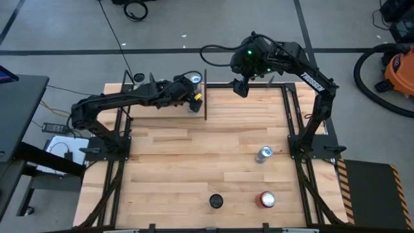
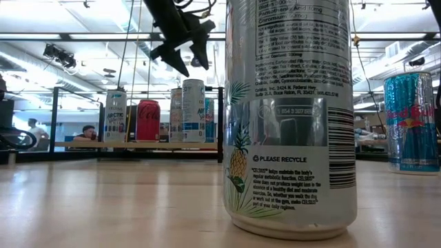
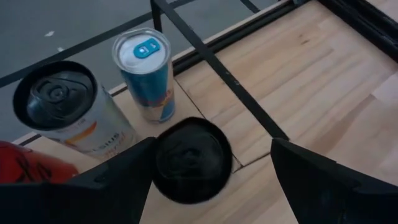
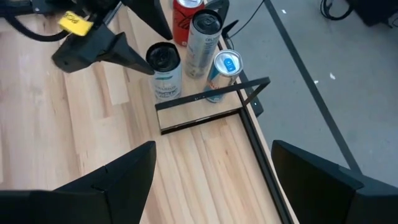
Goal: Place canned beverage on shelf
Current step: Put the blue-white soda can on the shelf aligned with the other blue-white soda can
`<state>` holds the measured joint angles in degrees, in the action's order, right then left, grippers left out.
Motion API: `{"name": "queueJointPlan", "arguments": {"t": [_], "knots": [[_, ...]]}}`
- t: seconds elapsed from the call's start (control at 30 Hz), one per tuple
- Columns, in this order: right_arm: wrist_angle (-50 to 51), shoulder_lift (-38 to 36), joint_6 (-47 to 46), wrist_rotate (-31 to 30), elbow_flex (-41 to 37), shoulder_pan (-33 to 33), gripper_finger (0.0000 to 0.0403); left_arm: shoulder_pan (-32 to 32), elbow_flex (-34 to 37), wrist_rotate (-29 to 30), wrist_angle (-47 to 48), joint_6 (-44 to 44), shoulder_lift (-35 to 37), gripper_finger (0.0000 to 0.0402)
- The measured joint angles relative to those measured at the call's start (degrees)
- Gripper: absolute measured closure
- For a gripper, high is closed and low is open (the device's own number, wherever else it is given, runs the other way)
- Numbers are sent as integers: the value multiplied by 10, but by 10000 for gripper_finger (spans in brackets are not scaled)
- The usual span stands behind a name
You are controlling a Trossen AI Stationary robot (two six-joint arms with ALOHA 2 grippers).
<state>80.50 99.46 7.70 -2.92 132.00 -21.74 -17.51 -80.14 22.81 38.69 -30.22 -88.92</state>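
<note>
The shelf, a pale board with thin black uprights, stands at the table's far left and carries several cans upright on their bases. One is a blue-topped can; another is a white can with a black top. My left gripper is open at the shelf's right end. A black-topped can stands on the board between its fingers, close to one finger and well apart from the other. My right gripper hovers open above the table's far right, with nothing between its fingers. My left gripper reaches in slanting down from the table's left, with its fingers on either side of the black-topped can's upper end. One finger lies right beside the can's rim. I cannot tell whether it touches the can.
On the tabletop stand a silver can, a red can and a black-topped can near the front. Bare wood lies between them and the shelf. A black upright rises at the shelf's right end, beside my left gripper.
</note>
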Motion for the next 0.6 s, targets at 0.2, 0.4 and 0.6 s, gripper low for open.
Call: {"name": "queueJointPlan", "arguments": {"t": [0.2, 0.4, 0.6], "knots": [[0, 0, 0, 0, 0, 0, 76, -4, -1, 1, 2, 0, -6, 83], [-2, 0, 0, 0, 0, 0, 76, -10, -1, -4, 18, -6, -21, 83], [-3, 0, 3, 0, 0, 0, 76, -14, -1, -5, 19, -4, -33, 83]]}}
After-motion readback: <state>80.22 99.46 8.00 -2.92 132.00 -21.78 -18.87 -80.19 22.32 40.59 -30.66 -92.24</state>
